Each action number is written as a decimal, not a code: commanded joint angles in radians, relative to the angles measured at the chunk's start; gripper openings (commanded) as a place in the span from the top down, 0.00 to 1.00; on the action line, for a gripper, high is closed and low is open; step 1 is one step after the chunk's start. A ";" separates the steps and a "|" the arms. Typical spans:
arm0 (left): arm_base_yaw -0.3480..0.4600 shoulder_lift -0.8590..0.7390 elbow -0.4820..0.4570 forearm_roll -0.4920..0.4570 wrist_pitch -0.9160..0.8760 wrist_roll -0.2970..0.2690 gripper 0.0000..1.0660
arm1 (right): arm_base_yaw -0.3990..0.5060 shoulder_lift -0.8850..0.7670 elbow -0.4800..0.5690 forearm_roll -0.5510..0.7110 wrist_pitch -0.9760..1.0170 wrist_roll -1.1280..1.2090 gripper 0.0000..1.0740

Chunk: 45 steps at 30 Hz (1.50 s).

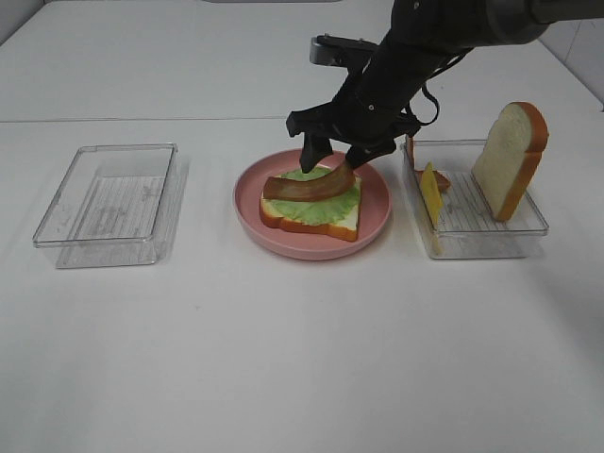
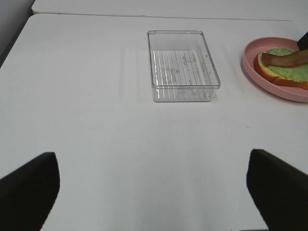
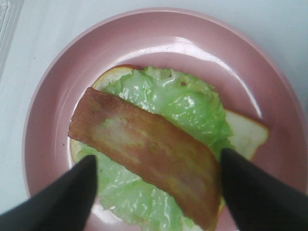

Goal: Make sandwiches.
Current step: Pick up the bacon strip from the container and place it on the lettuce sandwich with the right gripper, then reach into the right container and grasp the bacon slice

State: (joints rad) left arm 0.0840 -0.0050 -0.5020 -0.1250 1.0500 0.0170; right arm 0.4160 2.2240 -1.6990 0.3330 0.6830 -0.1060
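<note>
With the right pincer (image 3: 158, 159) spread over the bacon strip (image 1: 302, 187) lying askew on the lettuce (image 1: 326, 209) and bread slice (image 1: 304, 226) in the pink plate (image 1: 311, 250), a rising finger could snag the strip's lifted end and drag it off, while the left pincer (image 2: 154, 192) hangs spread above the surface (image 2: 96, 144).

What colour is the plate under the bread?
Pink. The plate shows best in the right wrist view.

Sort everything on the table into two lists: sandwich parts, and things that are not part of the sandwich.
Sandwich parts: bottom bread slice, lettuce leaf, bacon strip, cheese slice, upright bread slice.

Not sandwich parts: pink plate, right-hand tray, left-hand tray.
</note>
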 commanded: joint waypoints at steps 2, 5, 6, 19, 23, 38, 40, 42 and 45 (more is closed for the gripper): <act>-0.003 -0.019 0.003 -0.006 -0.017 -0.001 0.06 | -0.003 -0.046 -0.035 -0.031 0.024 0.041 0.08; -0.003 -0.019 0.003 -0.006 -0.017 -0.001 0.06 | -0.003 -0.053 -0.039 -0.034 0.029 0.041 0.08; -0.003 -0.019 0.003 -0.006 -0.017 -0.001 0.06 | -0.003 -0.071 -0.052 -0.050 0.043 0.042 0.08; -0.003 -0.019 0.003 -0.006 -0.017 -0.001 0.06 | -0.024 -0.071 -0.295 -0.295 0.293 0.174 0.08; -0.003 -0.019 0.003 -0.007 -0.017 0.000 0.06 | -0.079 -0.032 -0.332 -0.289 0.340 0.174 0.08; -0.003 -0.019 0.003 -0.007 -0.017 0.000 0.06 | -0.202 0.112 -0.400 -0.189 0.328 0.198 0.08; -0.003 -0.019 0.003 -0.007 -0.017 0.000 0.06 | -0.202 0.121 -0.400 -0.179 0.328 0.198 0.08; -0.003 -0.019 0.003 -0.007 -0.017 0.000 0.06 | -0.201 0.128 -0.400 -0.177 0.328 0.198 0.08; -0.003 -0.019 0.003 -0.007 -0.017 0.000 0.06 | -0.201 0.142 -0.400 -0.170 0.324 0.198 0.08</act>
State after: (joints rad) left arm 0.0840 -0.0050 -0.5020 -0.1250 1.0500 0.0170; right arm 0.2180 2.3600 -2.0940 0.1590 1.0130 0.0890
